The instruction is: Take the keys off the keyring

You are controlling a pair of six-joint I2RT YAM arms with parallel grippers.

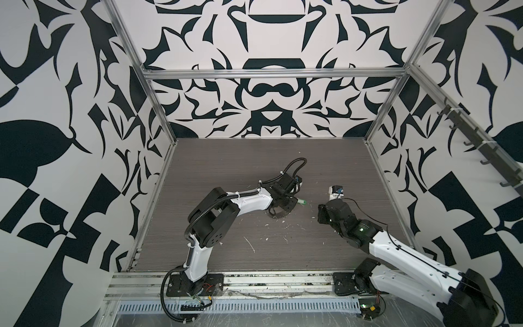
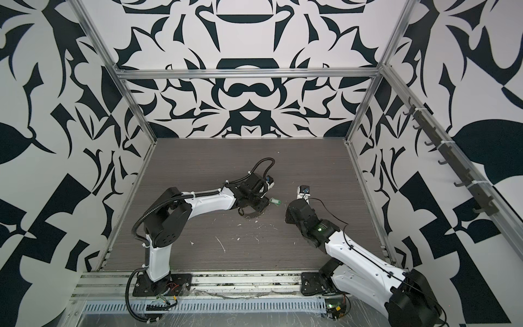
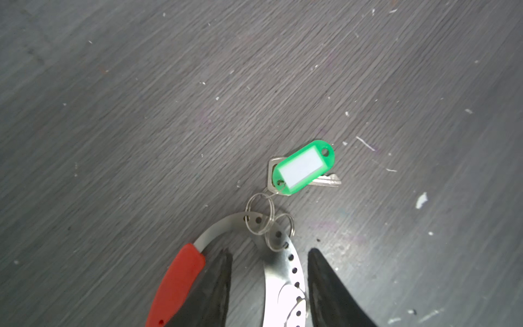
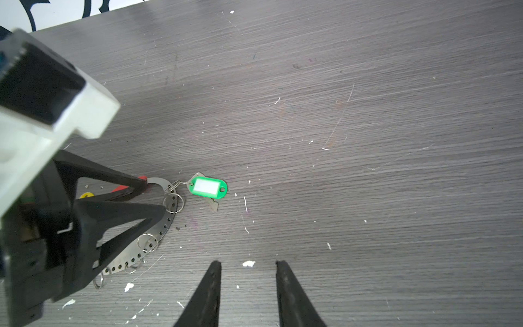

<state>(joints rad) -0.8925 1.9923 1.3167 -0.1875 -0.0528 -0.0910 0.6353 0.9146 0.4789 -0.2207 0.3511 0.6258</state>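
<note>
Two keys belong to this job, and we can make out only one clearly: the green-tagged key [image 3: 304,167] lies flat near the middle of the desk [image 1: 226,164], its tag resting on top of the metal blade. A small split ring [image 3: 259,213] hitches it through a hole in the keyring [image 3: 283,271]. We see the keyring lying flat on the desk too, a thin perforated metal band with a red section [image 3: 178,283] on its rim and further small rings threaded along it. The left fingers [image 3: 220,286] reach over the keyring and straddle its metal band just past the red section. They stand released, with bare desk showing between each finger and the band, so they grasp nothing. In the right wrist view a scrap of the yellow tag [image 4: 86,194] peeks out behind the left fingers, beside the red section; we cannot tell how its key lies. The right fingers [image 4: 209,291] hover over bare desk on the side towards the right edge, near the green-tagged key but apart from it, released and holding nothing. In both top views the green-tagged key pokes out just beyond the left arm's wrist. White flecks [image 4: 248,264] lie scattered over the desk.
</note>
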